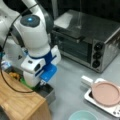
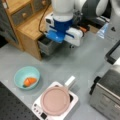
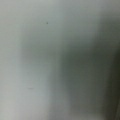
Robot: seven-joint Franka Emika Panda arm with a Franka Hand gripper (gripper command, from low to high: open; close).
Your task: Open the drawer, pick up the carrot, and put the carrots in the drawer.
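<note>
The drawer stands pulled out from the wooden cabinet, its dark grey box showing in both front views. My gripper hangs low over the drawer's open end, with its fingertips down at the rim and mostly hidden by the blue and white hand. The carrot is orange and lies in a teal bowl on the grey table, well away from the gripper. In a front view only the bowl's rim shows. The wrist view holds nothing but a blurred grey surface.
A silver toaster oven stands at the back. A pink pan sits on a small white stove beside the bowl. Green and yellow items lie behind the arm by the drawer. The wooden cabinet has small upper drawers.
</note>
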